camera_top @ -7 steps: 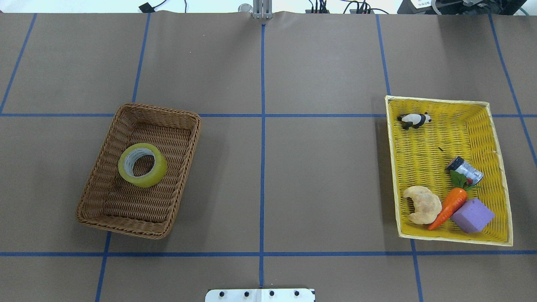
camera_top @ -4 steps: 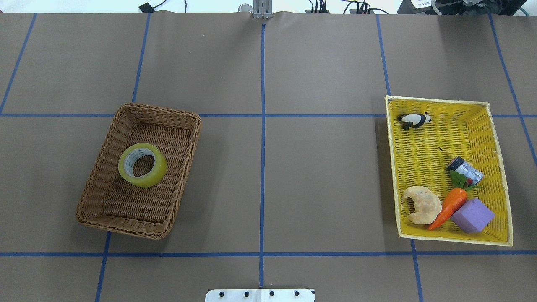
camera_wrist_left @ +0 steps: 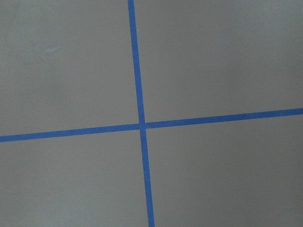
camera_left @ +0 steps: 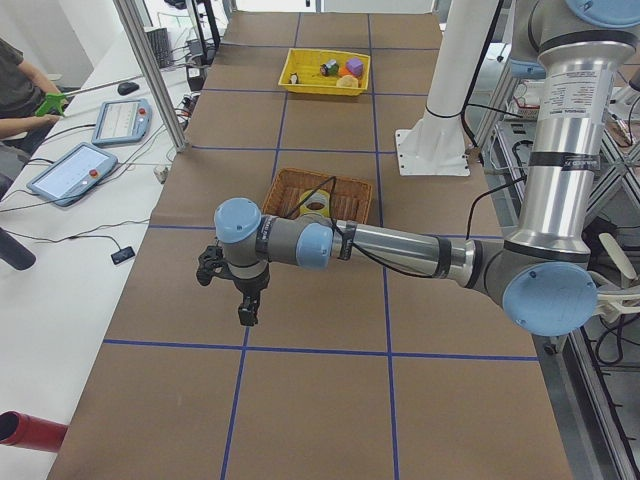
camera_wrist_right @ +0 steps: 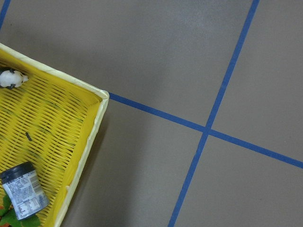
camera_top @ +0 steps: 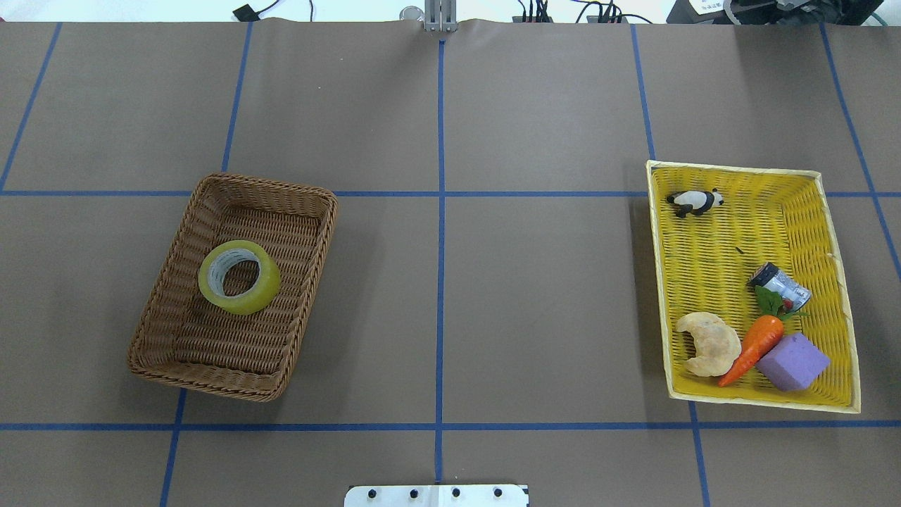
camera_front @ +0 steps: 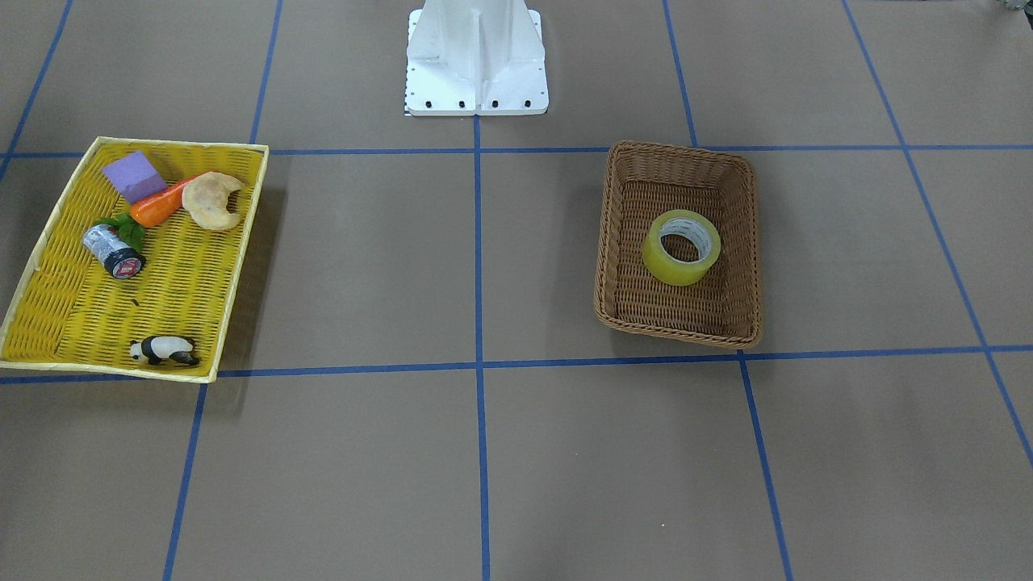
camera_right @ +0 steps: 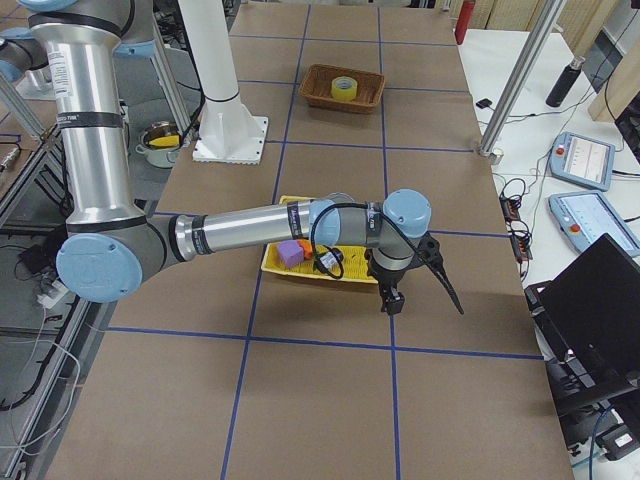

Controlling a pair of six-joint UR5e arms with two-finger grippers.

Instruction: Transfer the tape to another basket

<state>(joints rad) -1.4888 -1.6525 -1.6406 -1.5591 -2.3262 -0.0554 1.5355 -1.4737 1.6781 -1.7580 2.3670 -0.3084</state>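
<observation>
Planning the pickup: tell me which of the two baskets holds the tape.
The deep brown wicker basket, on the robot's left; the tape lies flat inside it. The shallow yellow basket holds none.

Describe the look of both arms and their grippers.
Left arm and right arm match: round silver tubes, grey joint housings with light-blue caps, small dark print on the upright tubes. A black cable loops near each wrist. Left gripper and right gripper are black and narrow; the jaws are too small to detail.
</observation>
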